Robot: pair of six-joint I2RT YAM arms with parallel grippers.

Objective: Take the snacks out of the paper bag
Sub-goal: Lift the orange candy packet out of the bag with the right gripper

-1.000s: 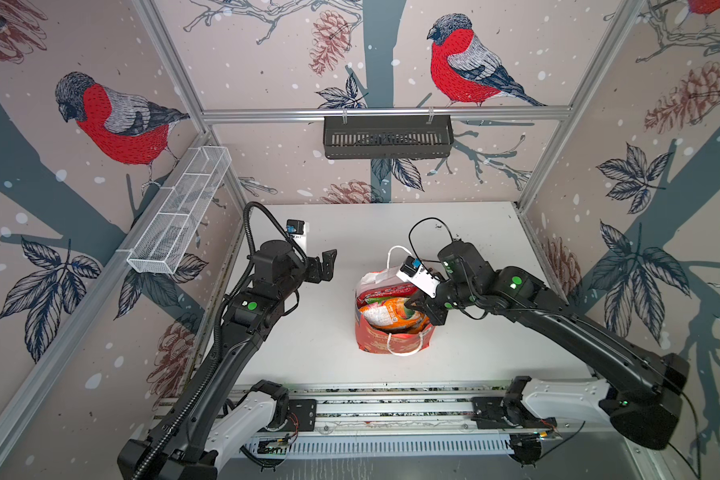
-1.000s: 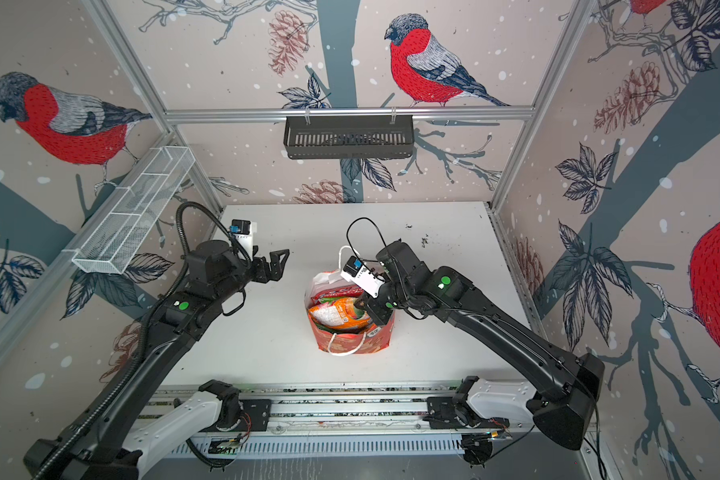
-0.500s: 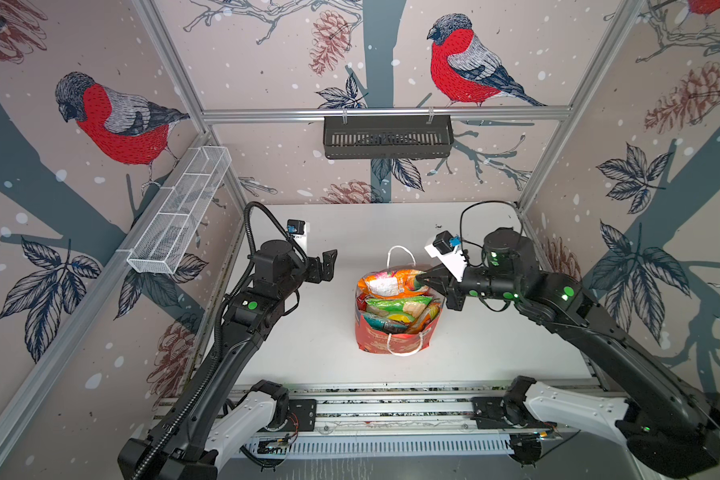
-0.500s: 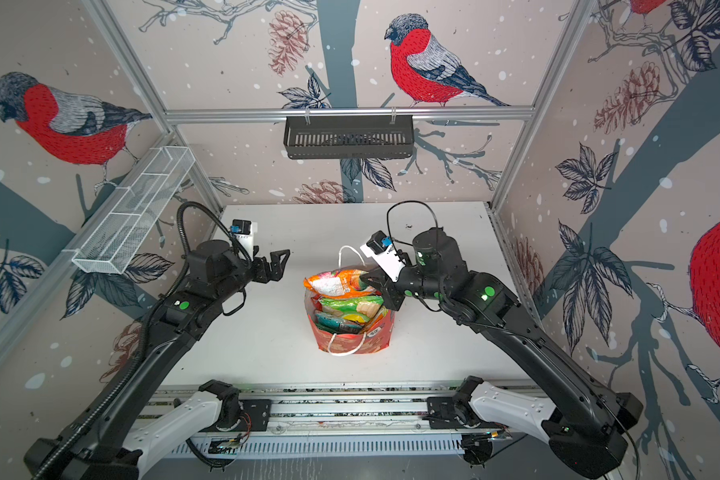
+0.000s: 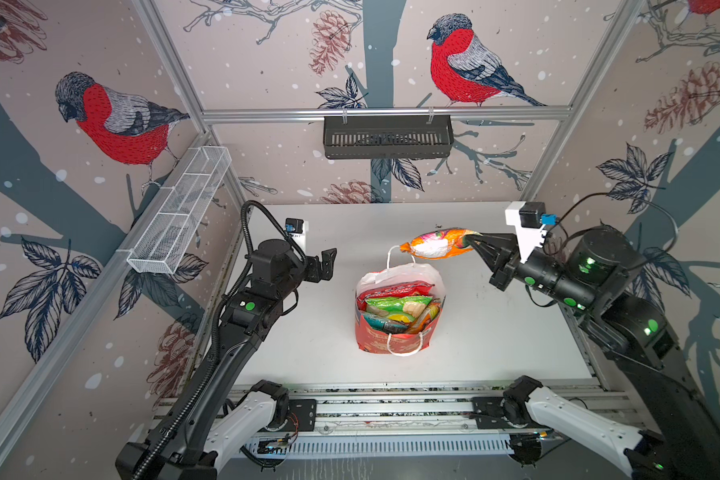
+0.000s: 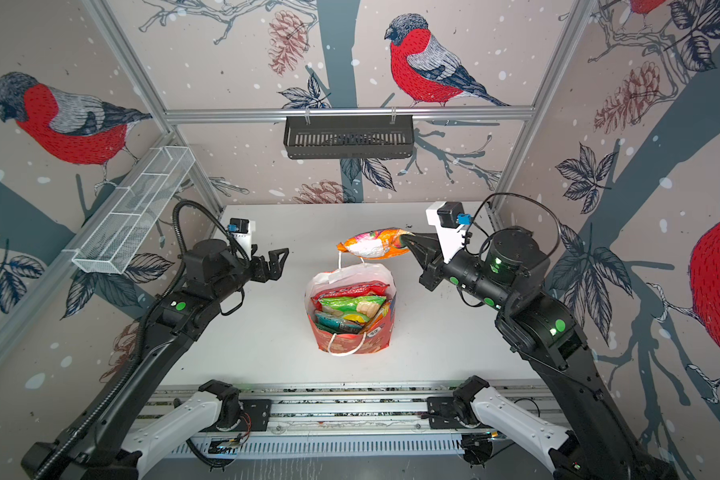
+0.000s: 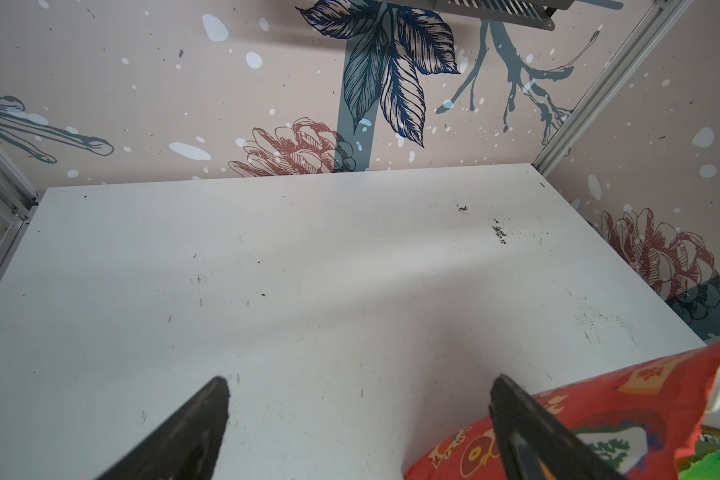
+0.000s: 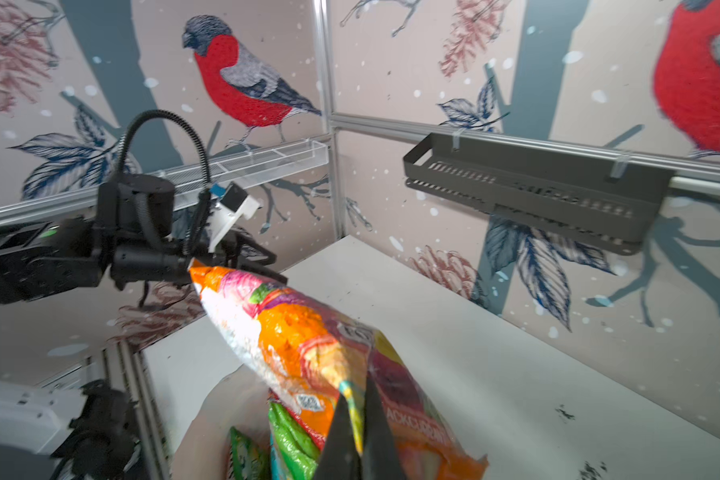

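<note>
Up and back to its own side went the right gripper (image 5: pixel 470 240), and the orange candy packet (image 5: pixel 435 245) came out of the paper bag (image 5: pixel 385 343) with it. A moment ago that gripper was down in the bag's mouth. The left arm has not moved.

The white table (image 5: pixel 495 332) is the biggest thing. The paper bag stands up in the middle of it, mouth open. More snacks sit inside: a red packet (image 5: pixel 393 289) at the back, a green chip bag (image 5: pixel 395 303) in front of it, and smaller packs lower down. The orange packet hangs in the air over the bag's far side. The right fingers pinch one end of it tight. The left gripper (image 5: pixel 330 264) waits off to the side, fingers spread wide, holding nothing.

I think the packet is light and puffy, with a shiny skin that could slip. Its flat sealed end looks like the best place to pinch.
</note>
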